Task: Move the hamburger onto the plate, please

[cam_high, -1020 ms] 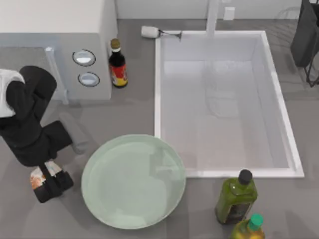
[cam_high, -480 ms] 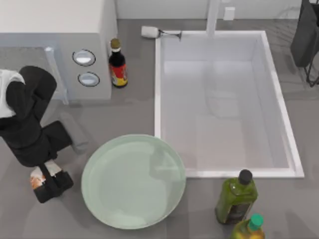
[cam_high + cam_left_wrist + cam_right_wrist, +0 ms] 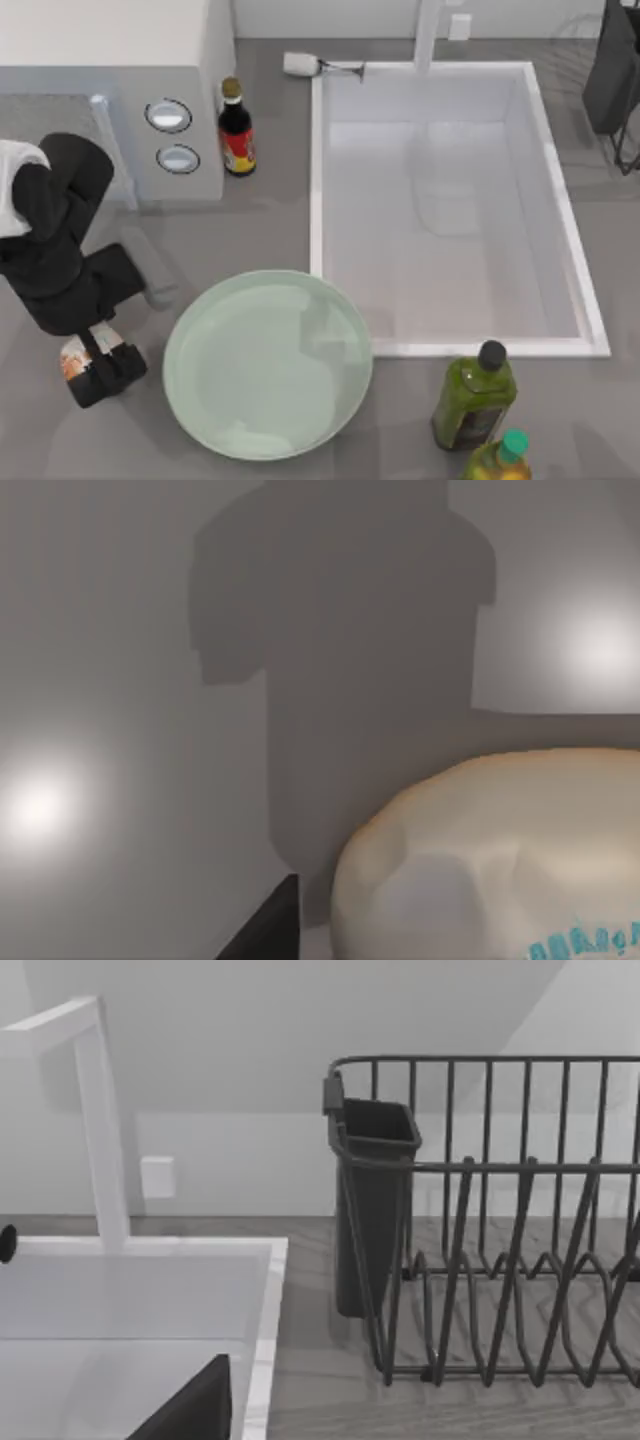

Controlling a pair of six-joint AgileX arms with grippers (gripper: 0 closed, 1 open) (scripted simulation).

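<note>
The hamburger, a small cream lump with orange-red patches, lies on the grey counter at the front left, just left of the plate. My left gripper reaches down over it, its black fingers closed on its sides. In the left wrist view the hamburger looms close as a cream mound beside one dark finger. The plate is a large pale green dish with nothing on it. My right arm is parked at the far right; one of its fingers stands well off to the side, open.
A white sink basin takes up the right centre, touching the plate's far edge. A dark sauce bottle stands beside a white appliance. Two green bottles stand at the front right. A dark dish rack sits at the back right.
</note>
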